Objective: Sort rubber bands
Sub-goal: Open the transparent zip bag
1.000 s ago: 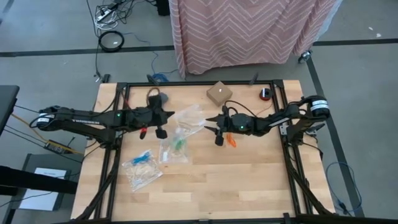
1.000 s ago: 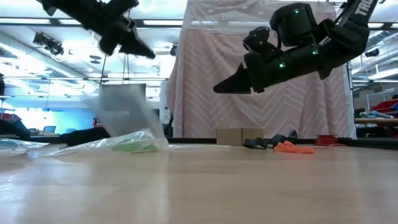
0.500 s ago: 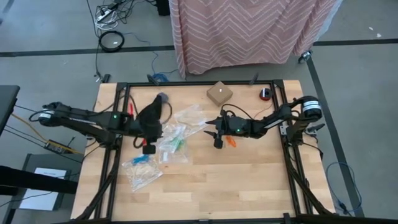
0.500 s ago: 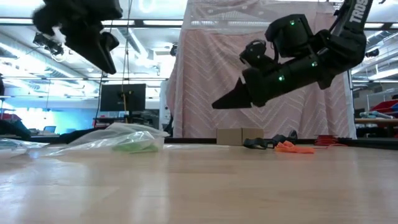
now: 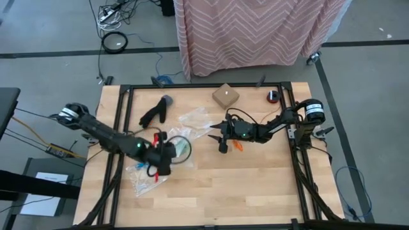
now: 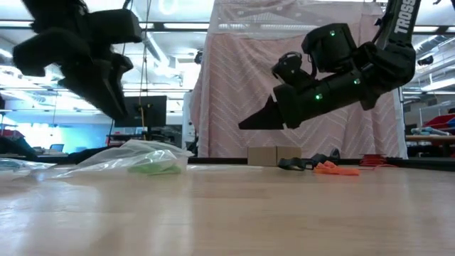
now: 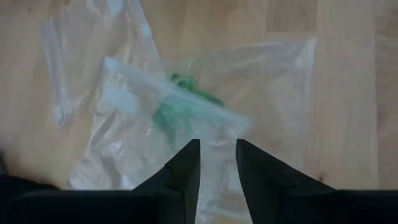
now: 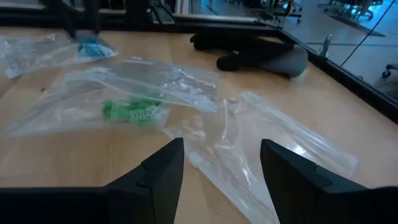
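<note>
- The left gripper (image 7: 216, 163) hovered above a clear zip bag (image 7: 186, 118) holding green rubber bands (image 7: 177, 102), fingers slightly apart, empty.
- The right gripper (image 8: 221, 163) hung with fingers wide apart, empty; orange rubber bands (image 5: 238, 145) lay just beside it.

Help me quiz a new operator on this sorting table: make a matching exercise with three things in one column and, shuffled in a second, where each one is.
Things:
1. green rubber bands
2. orange rubber bands
3. tan box

Places:
A. loose on the table, right by the right gripper
B. inside a clear bag
C. near the table's far edge, by the pink cloth

Pairs: 1-B, 2-A, 3-C
</note>
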